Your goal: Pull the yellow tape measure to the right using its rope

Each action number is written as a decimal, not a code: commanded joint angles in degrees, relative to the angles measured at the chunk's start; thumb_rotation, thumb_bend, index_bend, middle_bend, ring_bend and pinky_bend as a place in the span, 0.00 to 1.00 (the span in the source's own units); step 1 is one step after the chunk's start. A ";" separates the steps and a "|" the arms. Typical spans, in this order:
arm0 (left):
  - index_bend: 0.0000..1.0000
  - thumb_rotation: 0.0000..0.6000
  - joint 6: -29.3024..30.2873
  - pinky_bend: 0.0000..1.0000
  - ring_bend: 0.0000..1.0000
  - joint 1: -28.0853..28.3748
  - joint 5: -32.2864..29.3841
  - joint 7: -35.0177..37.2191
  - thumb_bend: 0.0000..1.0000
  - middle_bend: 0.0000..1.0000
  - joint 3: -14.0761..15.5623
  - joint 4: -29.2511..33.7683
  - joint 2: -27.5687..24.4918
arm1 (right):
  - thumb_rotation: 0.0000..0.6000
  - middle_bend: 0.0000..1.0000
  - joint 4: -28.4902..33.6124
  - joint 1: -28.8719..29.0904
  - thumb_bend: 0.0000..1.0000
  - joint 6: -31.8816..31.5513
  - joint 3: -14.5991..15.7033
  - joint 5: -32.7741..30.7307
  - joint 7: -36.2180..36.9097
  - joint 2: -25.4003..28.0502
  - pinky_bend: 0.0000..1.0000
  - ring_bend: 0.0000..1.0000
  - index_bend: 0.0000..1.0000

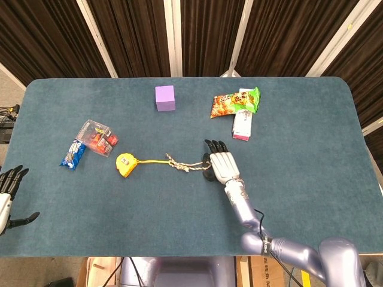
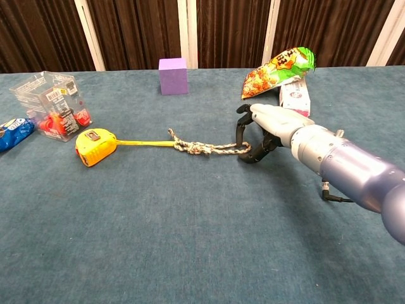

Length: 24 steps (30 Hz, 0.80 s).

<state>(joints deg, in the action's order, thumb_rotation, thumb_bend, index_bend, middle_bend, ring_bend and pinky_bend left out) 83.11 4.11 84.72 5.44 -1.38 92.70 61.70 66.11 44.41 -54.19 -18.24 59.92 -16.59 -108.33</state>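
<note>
The yellow tape measure (image 1: 125, 164) (image 2: 95, 145) lies left of the table's middle, its yellow tape running right into a knotted rope (image 1: 182, 165) (image 2: 202, 149). My right hand (image 1: 222, 164) (image 2: 266, 123) is arched low over the rope's right end. Its fingers and thumb curve down on either side of that end with a gap still showing between them, and the rope lies slack on the cloth. My left hand (image 1: 9, 191) hangs off the table's near left edge, fingers spread and holding nothing.
A purple cube (image 1: 165, 97) (image 2: 173, 76) stands at the back. A snack bag (image 1: 233, 103) (image 2: 278, 71) and a white box (image 1: 242, 125) lie behind my right hand. A clear plastic pack (image 1: 96, 137) and a blue packet (image 1: 73, 154) sit far left.
</note>
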 commanded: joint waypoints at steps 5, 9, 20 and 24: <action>0.00 1.00 -0.17 0.00 0.00 0.02 -0.21 0.01 0.00 0.00 -0.02 0.11 -0.06 | 1.00 0.09 -0.84 0.32 0.36 -0.14 0.07 -0.22 0.17 -0.80 0.00 0.00 0.54; 0.00 1.00 -0.23 0.00 0.00 0.04 -0.31 0.02 0.00 0.00 -0.04 0.17 -0.09 | 1.00 0.09 -1.60 0.51 0.37 -0.04 -0.09 -0.61 0.39 -1.26 0.00 0.00 0.55; 0.00 1.00 -0.36 0.00 0.00 0.05 -0.35 0.23 0.00 0.00 0.00 0.43 -0.22 | 1.00 0.10 -0.91 0.46 0.43 -0.51 -0.07 -1.29 -0.16 -1.35 0.00 0.00 0.63; 0.00 1.00 -0.23 0.00 0.00 0.00 -0.26 0.29 0.00 0.00 0.01 0.44 -0.26 | 1.00 0.10 0.43 0.19 0.43 -1.10 -0.10 -1.37 -0.60 -0.59 0.00 0.00 0.63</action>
<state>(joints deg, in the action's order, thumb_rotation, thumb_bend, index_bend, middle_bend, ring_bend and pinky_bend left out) 82.88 4.11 84.46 5.73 -1.37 93.14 61.44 66.23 44.69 -55.10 -18.33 58.57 -17.05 -109.15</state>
